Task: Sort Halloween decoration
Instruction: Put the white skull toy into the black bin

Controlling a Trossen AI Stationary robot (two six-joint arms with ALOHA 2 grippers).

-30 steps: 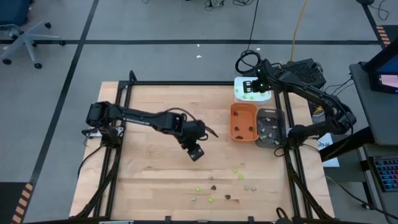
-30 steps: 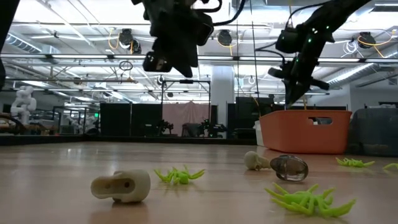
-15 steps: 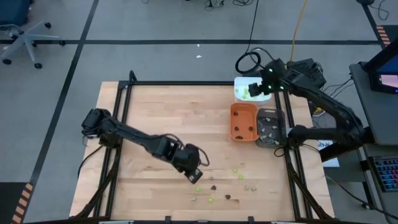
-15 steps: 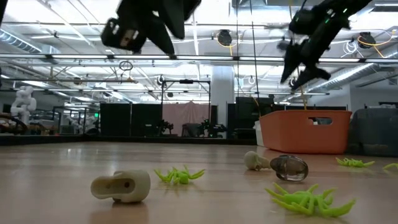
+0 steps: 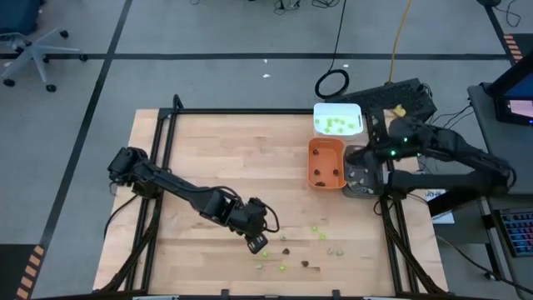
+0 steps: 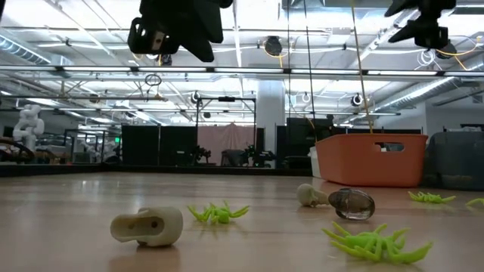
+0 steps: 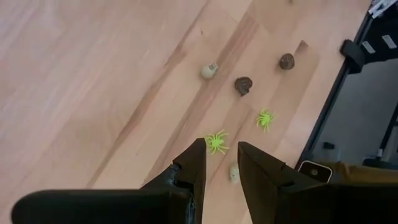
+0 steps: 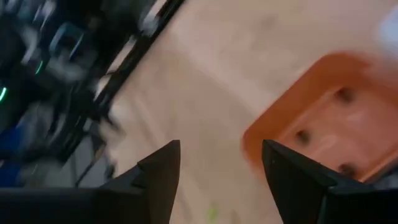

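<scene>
Near the table's front edge, small decorations [image 5: 283, 250] in green, brown and beige are seen scattered on the wood. Just above a green spider [image 7: 216, 142], the left gripper [image 5: 257, 242] is held with fingers slightly parted, empty. Farther back, the right gripper [image 5: 375, 153] is half open over the grey tray [image 5: 361, 172], beside the orange tray [image 5: 325, 163].

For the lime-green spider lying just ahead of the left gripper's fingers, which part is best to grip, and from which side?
Probably the small round body of the green spider, from straight above. It lies flat on the table, its thin legs splayed around it, and the left gripper hangs over it, fingers slightly apart.
</scene>
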